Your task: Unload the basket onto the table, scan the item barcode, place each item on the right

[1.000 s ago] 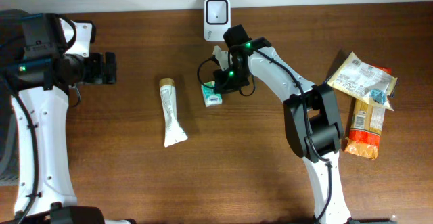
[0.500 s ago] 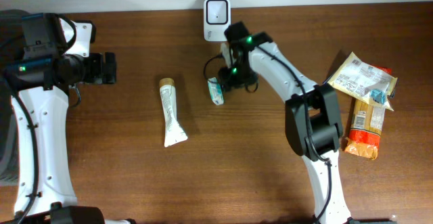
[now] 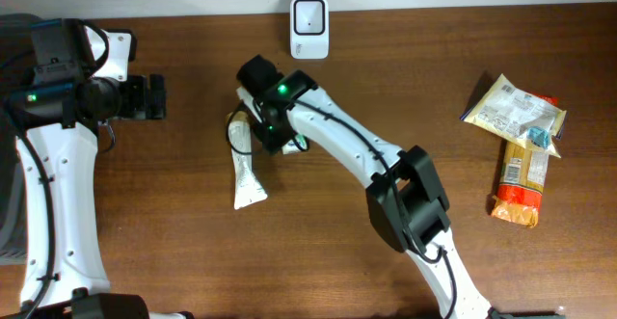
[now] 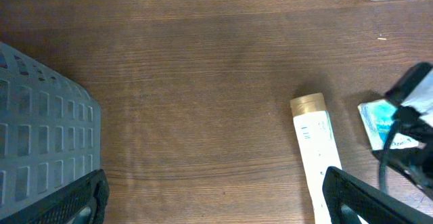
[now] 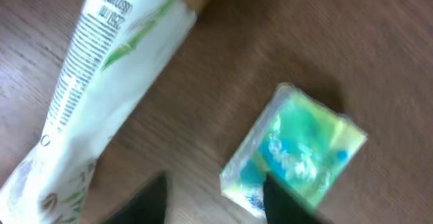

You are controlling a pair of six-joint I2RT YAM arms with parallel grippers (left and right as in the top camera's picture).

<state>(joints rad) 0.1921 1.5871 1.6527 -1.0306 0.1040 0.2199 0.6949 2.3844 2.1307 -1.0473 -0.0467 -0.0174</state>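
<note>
A small green-and-blue packet (image 5: 298,153) lies flat on the wooden table next to a white tube (image 5: 101,68) with a tan cap. Seen from overhead, the packet (image 3: 296,144) is just right of the tube (image 3: 244,163), and the white scanner (image 3: 309,15) stands at the table's far edge. My right gripper (image 5: 213,207) hovers low over the gap between tube and packet, open, with bare wood between its fingers and the right finger (image 5: 284,200) over the packet's near corner. At the far left my left gripper (image 3: 154,97) stands wide open and empty.
Two food packets lie at the right: a pale bag (image 3: 514,107) and an orange pasta pack (image 3: 522,179). A grey perforated basket (image 4: 40,143) sits at the left edge. The left wrist view also shows the tube (image 4: 314,143) and the packet (image 4: 379,122).
My right gripper swung left from below the scanner to the spot between tube and packet. The packet shifted only slightly. The left arm stayed still.
</note>
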